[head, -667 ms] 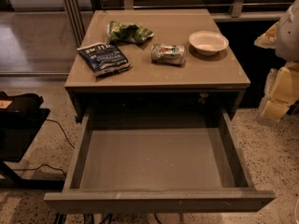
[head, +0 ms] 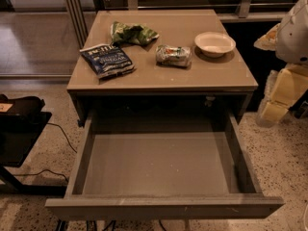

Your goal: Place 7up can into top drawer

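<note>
The can [head: 173,56] lies on its side on the counter [head: 163,78], near the middle of the top and a little to the right. It is dented and silvery, with green markings. A white bowl [head: 215,44] stands just to its right, close but apart from it. A green bag [head: 132,33] lies crumpled behind and to the left of the can, and a blue bag [head: 107,60] lies flat nearer the counter's left edge.

Below the top, the drawer [head: 161,208] is pulled well out toward the camera. Its flat bottom, low side walls and plain front panel are all in view.

The gripper [head: 276,102] is at the right edge of the view. It hangs beside the counter's right front corner, higher than the top and well apart from the can. It is wide open. It touches none of the things on the counter.

A black stand [head: 19,129] sits on the speckled floor at the left.
</note>
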`<control>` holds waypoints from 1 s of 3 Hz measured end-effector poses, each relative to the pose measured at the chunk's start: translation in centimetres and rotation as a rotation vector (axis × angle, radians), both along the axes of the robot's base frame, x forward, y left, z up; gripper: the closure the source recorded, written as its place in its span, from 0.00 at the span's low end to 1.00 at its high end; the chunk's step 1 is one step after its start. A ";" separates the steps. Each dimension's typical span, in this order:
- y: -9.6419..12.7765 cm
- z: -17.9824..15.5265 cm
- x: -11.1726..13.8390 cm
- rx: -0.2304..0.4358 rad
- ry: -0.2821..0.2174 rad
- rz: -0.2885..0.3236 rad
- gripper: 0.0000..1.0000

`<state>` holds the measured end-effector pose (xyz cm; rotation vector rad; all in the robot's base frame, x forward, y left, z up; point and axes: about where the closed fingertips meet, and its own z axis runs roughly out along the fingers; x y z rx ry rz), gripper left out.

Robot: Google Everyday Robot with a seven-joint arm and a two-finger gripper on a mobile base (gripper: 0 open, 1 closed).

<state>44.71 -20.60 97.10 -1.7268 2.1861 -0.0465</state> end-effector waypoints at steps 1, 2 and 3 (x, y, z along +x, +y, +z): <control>2.2 -0.7 1.6 0.086 -0.064 0.099 0.00; 4.1 -0.8 3.6 0.189 -0.184 0.221 0.00; 5.3 -0.2 6.0 0.253 -0.307 0.317 0.00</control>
